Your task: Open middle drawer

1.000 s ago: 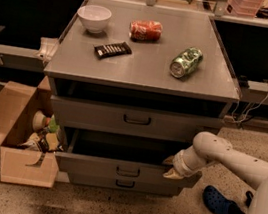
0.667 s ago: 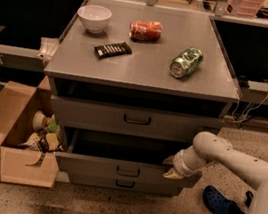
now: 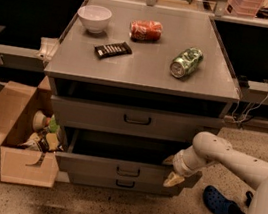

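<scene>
Gripper (image 3: 171, 170) sits at the right end of the middle drawer (image 3: 94, 166), which we see standing partly out of the grey cabinet (image 3: 149, 73); the claw is open and does not clamp it.

Cream rounded arm (image 3: 236, 163); tan gripper (image 3: 171, 170) at middle drawer (image 3: 94, 166)

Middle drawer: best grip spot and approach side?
Grip the small dark bar handle at the centre of the middle drawer front, coming straight in from the front. The bar lies horizontal, so closing over it from above and below looks most secure. The gripper sits at the front's picture-right end, away from the handle.
</scene>
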`<control>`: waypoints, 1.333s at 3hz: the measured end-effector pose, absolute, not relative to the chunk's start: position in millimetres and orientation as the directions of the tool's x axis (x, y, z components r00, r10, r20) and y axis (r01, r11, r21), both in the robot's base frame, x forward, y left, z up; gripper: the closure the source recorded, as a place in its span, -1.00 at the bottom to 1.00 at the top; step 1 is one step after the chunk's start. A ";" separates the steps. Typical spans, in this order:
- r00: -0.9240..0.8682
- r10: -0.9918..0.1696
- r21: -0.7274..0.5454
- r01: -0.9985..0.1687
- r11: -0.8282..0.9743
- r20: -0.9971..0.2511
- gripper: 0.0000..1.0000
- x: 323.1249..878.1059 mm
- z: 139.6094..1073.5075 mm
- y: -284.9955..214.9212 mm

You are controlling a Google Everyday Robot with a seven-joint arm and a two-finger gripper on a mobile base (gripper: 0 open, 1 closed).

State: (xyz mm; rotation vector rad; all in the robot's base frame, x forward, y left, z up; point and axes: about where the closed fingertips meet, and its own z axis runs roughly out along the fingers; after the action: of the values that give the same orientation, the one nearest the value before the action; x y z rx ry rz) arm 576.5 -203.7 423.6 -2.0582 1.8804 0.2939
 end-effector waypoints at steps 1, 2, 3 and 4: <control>0.104 -0.922 -0.107 -0.992 -0.069 -0.372 -1.00 576.5 423.5 -203.7; 0.104 -0.922 -0.107 -0.992 -0.069 -0.372 -1.00 576.5 423.5 -203.7; 0.127 -0.924 -0.062 -0.992 -0.113 -0.360 -1.00 564.5 413.1 -200.6; 0.149 -0.923 -0.017 -0.988 -0.152 -0.354 -0.64 543.3 405.8 -198.5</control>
State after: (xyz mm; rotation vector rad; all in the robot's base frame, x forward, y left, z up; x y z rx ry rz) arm 543.3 -198.5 405.8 -2.1803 1.8638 0.3825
